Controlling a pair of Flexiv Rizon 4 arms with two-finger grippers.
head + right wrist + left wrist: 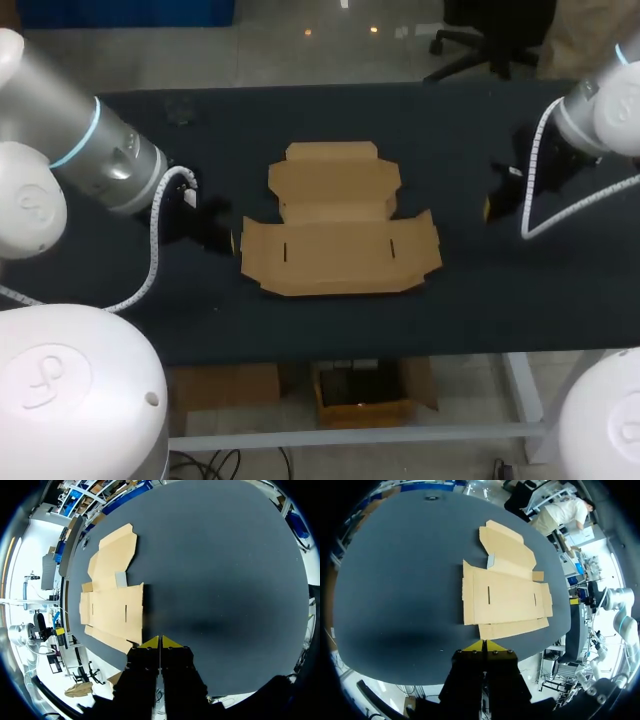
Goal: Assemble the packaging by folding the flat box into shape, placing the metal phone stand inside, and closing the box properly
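Head view: the flat box (340, 228) lies mid tabletop (470, 300), long side running left to right; left pincer (484, 646) waits just beside its left end, nearer than right pincer (160, 641); both pincers are pressed together, holding nothing.

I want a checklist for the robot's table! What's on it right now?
Surface: dark table.
Job's things: cardboard box lying flat and unfolded mid-table; small grey piece at its notch, cannot tell what it is.
Clutter: small dark round thing near the far edge.
Grippers: left gripper and right gripper both shut and empty, one each side of the box.
Cables: white left cable, white right cable, each along its arm.
Surroundings: office chair beyond the far edge, cardboard boxes under the table, shelves and a person further off.
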